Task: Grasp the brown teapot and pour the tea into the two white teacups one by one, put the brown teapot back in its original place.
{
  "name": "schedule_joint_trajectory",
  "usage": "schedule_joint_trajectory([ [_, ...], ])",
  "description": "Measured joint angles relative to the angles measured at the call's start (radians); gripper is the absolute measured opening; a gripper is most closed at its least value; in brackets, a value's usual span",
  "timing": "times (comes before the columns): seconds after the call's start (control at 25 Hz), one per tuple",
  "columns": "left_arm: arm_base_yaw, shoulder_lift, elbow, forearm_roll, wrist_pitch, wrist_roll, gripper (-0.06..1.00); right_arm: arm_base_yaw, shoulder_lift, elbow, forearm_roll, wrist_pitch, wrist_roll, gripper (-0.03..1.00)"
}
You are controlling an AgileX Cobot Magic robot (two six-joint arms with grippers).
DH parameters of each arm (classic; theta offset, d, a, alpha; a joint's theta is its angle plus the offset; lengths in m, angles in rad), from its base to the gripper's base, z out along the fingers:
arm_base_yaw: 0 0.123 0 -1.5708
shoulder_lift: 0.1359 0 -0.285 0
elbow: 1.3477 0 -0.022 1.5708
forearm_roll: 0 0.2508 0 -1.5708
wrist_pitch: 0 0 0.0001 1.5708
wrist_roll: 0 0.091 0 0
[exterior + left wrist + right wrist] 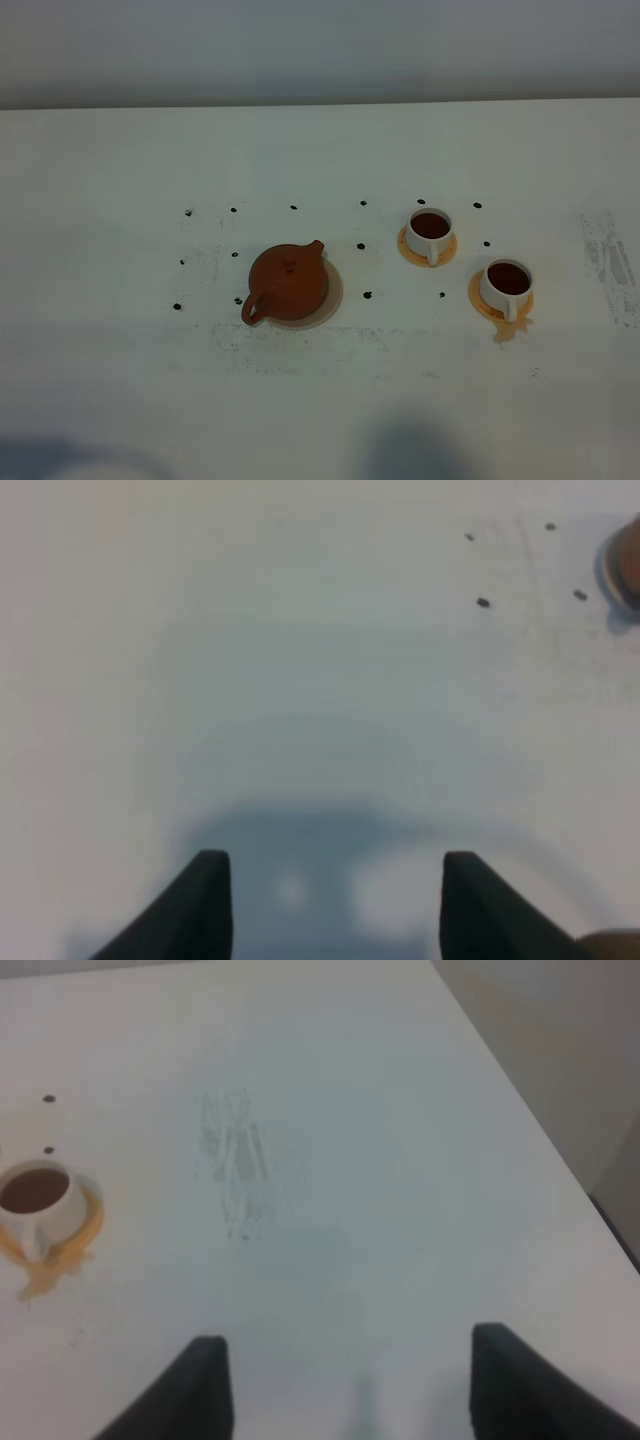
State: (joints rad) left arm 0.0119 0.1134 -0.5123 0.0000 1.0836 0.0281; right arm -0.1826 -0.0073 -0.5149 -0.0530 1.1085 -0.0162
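The brown teapot [287,283] stands on its cream-beige coaster [333,297] at table centre-left, spout toward the far right. Two white teacups hold dark tea: one [430,232] further back, one [507,284] nearer and to the right, each on an orange saucer. A tan spill [505,330] lies by the nearer cup. That cup [38,1200] also shows in the right wrist view. Neither gripper shows in the high view. My left gripper [330,900] is open and empty over bare table. My right gripper [345,1385] is open and empty, right of the cups.
Small black dots [362,246] mark the white table [320,400] around the teapot and cups. A grey scuff [610,265] lies near the right edge. The table's right edge [530,1130] shows in the right wrist view. A sliver of the teapot's coaster [622,570] shows in the left wrist view.
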Motion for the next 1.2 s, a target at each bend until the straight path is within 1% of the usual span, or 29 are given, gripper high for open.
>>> schedule_joint_trajectory([
  [0.12, -0.025, -0.023, 0.034, 0.000, -0.030, -0.015, 0.46, 0.000, 0.000, 0.000, 0.000, 0.000, 0.000, 0.51],
  [0.44, -0.038, -0.112, 0.058, 0.000, -0.023, -0.039, 0.46, 0.000, 0.000, 0.000, 0.000, 0.000, 0.000, 0.51],
  [1.2, -0.045, -0.119, 0.059, 0.012, -0.022, -0.045, 0.46, 0.000, 0.000, 0.000, 0.000, 0.000, 0.000, 0.51],
])
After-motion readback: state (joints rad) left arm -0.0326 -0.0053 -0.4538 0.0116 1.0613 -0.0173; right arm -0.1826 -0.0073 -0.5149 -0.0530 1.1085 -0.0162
